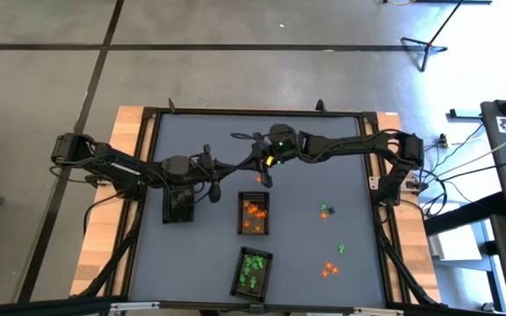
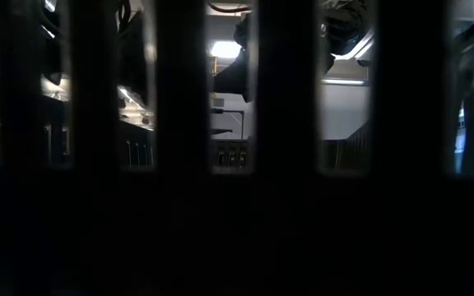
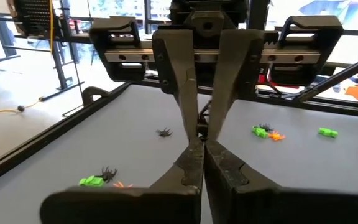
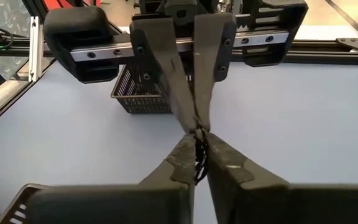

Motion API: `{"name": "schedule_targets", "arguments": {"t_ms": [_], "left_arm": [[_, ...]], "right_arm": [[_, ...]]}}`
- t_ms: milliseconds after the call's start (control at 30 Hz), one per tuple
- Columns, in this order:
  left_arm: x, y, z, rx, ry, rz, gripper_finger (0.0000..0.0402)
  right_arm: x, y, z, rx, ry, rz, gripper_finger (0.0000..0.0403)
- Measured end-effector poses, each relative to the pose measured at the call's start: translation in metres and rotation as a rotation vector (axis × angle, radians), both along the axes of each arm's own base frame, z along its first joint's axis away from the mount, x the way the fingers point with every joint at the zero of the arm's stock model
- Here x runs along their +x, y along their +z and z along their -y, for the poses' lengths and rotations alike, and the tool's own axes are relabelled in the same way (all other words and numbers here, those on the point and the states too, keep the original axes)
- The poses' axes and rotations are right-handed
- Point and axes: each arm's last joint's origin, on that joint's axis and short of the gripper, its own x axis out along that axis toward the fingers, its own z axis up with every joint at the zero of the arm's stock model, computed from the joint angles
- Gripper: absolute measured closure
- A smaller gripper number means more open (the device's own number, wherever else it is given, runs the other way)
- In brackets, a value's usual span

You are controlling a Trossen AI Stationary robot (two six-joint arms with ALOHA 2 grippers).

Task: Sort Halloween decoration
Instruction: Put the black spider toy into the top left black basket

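Halloween decoration (image 1: 325, 209) is partly sorted: orange and green pieces fill 2 trays (image 1: 242, 216), and several lie loose on the surface (image 1: 209, 140). Mid-surface, my right end effector (image 4: 197, 146) pinches a black trinket (image 4: 197, 163), with my left end effector (image 3: 199, 146) clamped tip-to-tip against it.

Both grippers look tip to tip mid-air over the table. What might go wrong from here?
1. The small black plastic trinket sits pinched at the very tips of the right gripper, with the shut left gripper meeting it. Either arm pulling away may drop it.
2. The dark rectangular tray of orange pieces lies close by, so a dropped black piece might land in the wrong tray.
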Motion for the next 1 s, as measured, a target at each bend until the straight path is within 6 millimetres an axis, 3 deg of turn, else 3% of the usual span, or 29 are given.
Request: {"name": "schedule_targets", "arguments": {"t_ms": [333,467,733,1000], "left_arm": [[-0.001,-0.003,-0.001,0.011,0.045,-0.036,0.0401],[-0.002,-0.003,-0.002,0.012,0.052,-0.043,0.0401],[-0.019,0.004,-0.001,0.012,0.087,-0.165,0.0401],[-0.065,0.028,0.013,-0.064,0.083,-0.268,0.0401]], "right_arm": [[0.0,0.0,0.002,-0.027,-0.064,-0.005,0.0229],[0.0,-0.001,0.002,-0.035,-0.084,-0.013,0.0189],[-0.004,0.002,0.004,-0.082,-0.135,-0.039,0.0165],[-0.01,0.012,0.003,-0.092,-0.15,-0.041,0.0165]]}}
